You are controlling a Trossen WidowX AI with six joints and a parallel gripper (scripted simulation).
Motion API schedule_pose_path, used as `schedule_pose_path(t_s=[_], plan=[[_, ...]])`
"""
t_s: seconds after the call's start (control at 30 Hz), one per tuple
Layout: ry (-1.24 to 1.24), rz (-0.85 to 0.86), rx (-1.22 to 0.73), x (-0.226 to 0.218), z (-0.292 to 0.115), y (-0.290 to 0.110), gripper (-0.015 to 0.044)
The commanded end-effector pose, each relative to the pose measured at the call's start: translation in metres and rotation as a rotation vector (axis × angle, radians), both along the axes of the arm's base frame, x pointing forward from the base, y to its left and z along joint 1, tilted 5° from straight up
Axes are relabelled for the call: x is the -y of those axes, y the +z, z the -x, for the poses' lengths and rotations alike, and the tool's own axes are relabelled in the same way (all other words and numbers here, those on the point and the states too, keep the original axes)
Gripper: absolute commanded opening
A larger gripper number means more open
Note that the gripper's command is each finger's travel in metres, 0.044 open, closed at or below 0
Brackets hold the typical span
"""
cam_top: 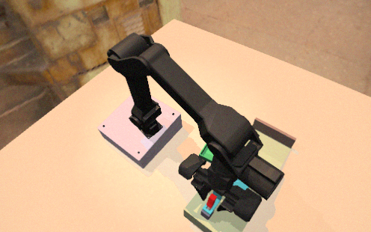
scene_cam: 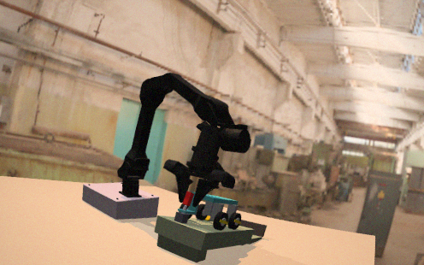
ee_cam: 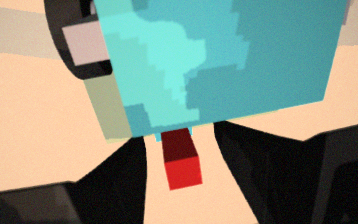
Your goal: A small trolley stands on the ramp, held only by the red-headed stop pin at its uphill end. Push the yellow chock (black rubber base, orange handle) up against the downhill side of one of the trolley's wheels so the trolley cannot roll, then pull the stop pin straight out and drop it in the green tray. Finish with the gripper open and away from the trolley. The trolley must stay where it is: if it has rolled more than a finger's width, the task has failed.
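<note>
The cyan trolley [cam_top: 240, 184] [scene_cam: 220, 200] [ee_cam: 220, 60] stands on the olive ramp [cam_top: 275, 150] [scene_cam: 191, 239] [ee_cam: 102, 110]. The red-headed stop pin [cam_top: 212, 200] [scene_cam: 187, 198] [ee_cam: 182, 170] sticks out at the trolley's uphill end. My gripper [cam_top: 215, 198] [scene_cam: 191, 198] [ee_cam: 179, 134] is low over that end. Its open fingers stand on either side of the pin's head, with a gap on each side. The arm hides the yellow chock in the top view, and I cannot make it out for sure in the other views.
The green tray [cam_top: 205, 153] lies beside the ramp toward the arm's base, mostly hidden by the arm. The grey base block [cam_top: 137, 142] [scene_cam: 118, 205] stands left of it. A dark stop block [cam_top: 275, 132] closes the ramp's far end.
</note>
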State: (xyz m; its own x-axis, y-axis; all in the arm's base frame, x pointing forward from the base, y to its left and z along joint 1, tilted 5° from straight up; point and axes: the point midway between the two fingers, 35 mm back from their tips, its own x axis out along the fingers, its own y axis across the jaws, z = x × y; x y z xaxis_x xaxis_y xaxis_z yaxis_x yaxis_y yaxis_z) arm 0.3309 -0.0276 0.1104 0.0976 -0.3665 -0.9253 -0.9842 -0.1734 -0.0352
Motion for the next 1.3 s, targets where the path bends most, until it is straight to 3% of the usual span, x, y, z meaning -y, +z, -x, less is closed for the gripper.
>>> schedule_pose_path(t_s=[0.0, 0.1, 0.23, 0.57, 1.27], plan=[[0.003, 0.006, -0.007, 0.004, 0.001, -0.006, 0.0190], [0.003, 0.006, -0.007, 0.004, 0.001, -0.007, 0.0190], [-0.001, 0.000, -0.002, 0.002, 0.000, -0.004, 0.0085], [-0.001, 0.001, -0.002, 0.002, 0.000, -0.004, 0.0000], [0.003, 0.005, -0.007, -0.003, 0.004, 0.013, 0.0000]])
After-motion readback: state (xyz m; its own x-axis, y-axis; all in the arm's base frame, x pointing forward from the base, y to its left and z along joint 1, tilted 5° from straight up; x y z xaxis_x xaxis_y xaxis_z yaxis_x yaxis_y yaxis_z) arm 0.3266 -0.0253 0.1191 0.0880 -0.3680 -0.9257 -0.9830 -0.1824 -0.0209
